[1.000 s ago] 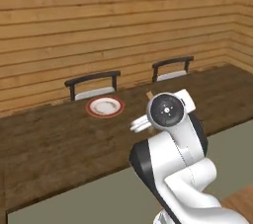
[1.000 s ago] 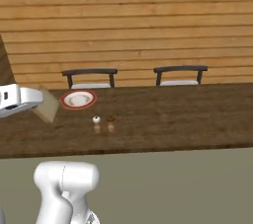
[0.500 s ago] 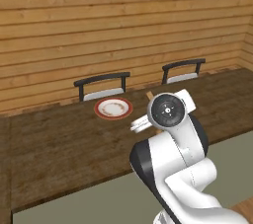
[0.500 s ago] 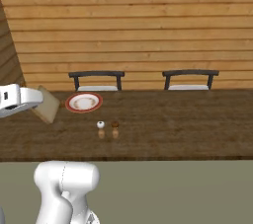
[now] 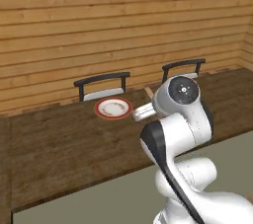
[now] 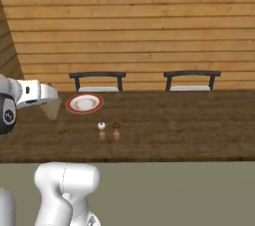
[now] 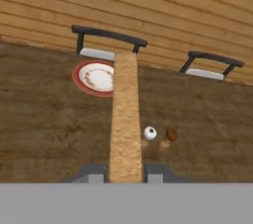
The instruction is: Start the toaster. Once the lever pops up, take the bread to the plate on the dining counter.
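My gripper [image 7: 125, 174] is shut on the bread [image 7: 125, 119], a tan slice seen edge-on that reaches out over the dining counter [image 7: 44, 119]. Past the slice's left side, on the dark wood, lies the red-rimmed white plate [image 7: 95, 77]. From the right base view the hand [image 6: 35, 93] sits at the far left with the bread [image 6: 51, 110] hanging below it, left of the plate [image 6: 84, 103]. In the left base view the plate [image 5: 113, 108] lies left of the arm [image 5: 180, 119], and a corner of the bread [image 5: 148, 92] peeks out. The toaster and its lever are out of view.
Two small shakers, one white [image 6: 101, 126] and one brown [image 6: 116, 126], stand on the counter right of the plate. Two dark chairs [image 6: 97, 78] [image 6: 191, 76] are at the counter's far side against a wood-plank wall.
The whole picture slid a little to the right between the first two moments, so the base moved; since then it holds still. The arm has moved the bread to a new pose.
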You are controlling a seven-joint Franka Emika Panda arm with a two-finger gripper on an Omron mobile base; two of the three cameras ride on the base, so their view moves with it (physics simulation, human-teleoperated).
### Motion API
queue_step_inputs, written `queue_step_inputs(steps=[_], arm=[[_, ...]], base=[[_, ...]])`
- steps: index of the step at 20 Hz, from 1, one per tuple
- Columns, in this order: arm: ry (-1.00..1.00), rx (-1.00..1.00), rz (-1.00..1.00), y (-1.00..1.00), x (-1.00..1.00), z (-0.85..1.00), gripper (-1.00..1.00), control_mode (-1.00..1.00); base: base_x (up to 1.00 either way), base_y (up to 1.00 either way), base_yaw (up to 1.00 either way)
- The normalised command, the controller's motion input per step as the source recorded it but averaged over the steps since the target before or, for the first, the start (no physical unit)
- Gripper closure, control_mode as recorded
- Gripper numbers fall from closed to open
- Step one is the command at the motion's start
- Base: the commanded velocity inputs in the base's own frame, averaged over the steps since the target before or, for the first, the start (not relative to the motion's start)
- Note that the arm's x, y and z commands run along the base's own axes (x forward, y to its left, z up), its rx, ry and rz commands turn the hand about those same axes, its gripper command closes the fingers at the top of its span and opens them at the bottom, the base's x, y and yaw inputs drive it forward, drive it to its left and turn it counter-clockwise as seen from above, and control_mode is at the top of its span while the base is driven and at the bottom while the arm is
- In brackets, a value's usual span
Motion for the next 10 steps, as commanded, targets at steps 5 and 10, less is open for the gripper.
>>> queue_step_inputs(steps=[5, 10], arm=[[0.11, 0.34, 0.32, -0.21, 0.9, -0.02, 1.0, -1.0], [0.28, 0.27, 0.31, 0.0, 1.0, -0.2, 1.0, -1.0]], base=[[0.0, 0.0, 0.0], [0.0, 0.0, 0.0]])
